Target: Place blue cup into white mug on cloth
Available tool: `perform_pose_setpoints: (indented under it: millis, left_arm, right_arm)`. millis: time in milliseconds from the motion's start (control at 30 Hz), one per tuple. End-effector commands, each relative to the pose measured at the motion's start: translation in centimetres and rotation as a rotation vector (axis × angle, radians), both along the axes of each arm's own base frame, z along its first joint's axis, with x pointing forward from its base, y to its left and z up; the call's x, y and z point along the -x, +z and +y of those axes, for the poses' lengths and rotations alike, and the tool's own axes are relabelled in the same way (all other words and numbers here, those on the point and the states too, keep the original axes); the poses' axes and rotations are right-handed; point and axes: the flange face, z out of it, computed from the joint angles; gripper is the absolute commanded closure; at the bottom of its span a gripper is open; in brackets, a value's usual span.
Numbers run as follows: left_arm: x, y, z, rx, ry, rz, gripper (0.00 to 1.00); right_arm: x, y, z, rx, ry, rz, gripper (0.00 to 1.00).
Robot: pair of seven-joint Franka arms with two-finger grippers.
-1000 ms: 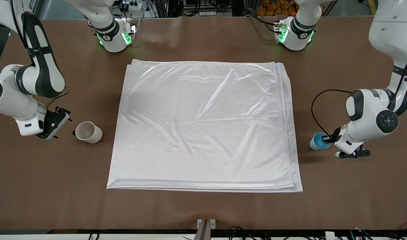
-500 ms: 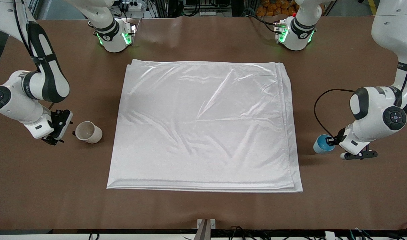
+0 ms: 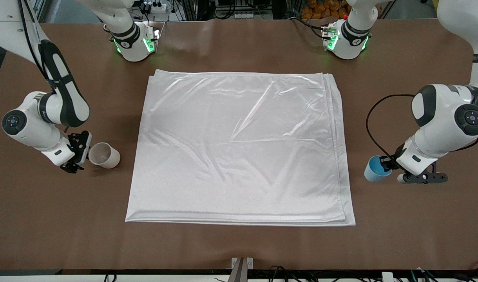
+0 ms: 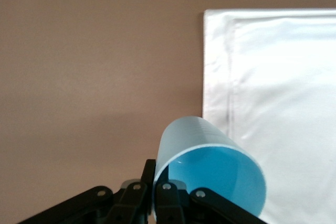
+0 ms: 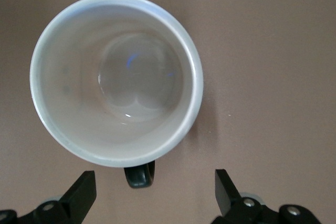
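The blue cup (image 3: 374, 170) is off the cloth, at the left arm's end of the table, held upright in the air. The left gripper is shut on the cup's rim, one finger inside and one outside; in the left wrist view the cup (image 4: 194, 145) sits at the gripper (image 4: 156, 184). The white mug (image 3: 104, 155) stands on the bare table at the right arm's end. My right gripper (image 3: 80, 156) is open right beside it. In the right wrist view the mug (image 5: 115, 77) shows its black handle (image 5: 139, 175) between the open fingers of the gripper (image 5: 155, 187). The cloth (image 3: 239, 145) lies flat mid-table.
The cloth's folded corner shows in the left wrist view (image 4: 278, 77), close to the cup. The two arm bases (image 3: 135, 43) (image 3: 346, 41) stand at the table's edge farthest from the front camera. Bare brown table surrounds the cloth on all sides.
My right gripper has moved in toward the mug until it is right at the handle. My left gripper has moved up and the blue cup has risen in its hold.
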Motion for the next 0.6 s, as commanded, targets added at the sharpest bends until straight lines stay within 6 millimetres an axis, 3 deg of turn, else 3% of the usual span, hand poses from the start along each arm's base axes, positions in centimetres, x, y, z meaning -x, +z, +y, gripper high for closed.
perform_pose_setpoints:
  millis: [0,267,567]
  left_arm:
    - [-0.2,3.7,-0.7,-0.021,-0.022,0.002,1.0]
    - [-0.8,8.4,-2.8,-0.018,-0.05,0.02,1.0]
    - [-0.5,10.0,-4.4,-0.015,-0.074,0.016,1.0]
  right_arm:
    - [0.0,0.0,-0.3,0.001,0.063,-0.005,0.0]
    - [0.2,-1.1,-0.5,-0.008,0.129,0.012,0.0]
    - [0.7,-2.0,-1.2,-0.013,0.175,0.033,0.0]
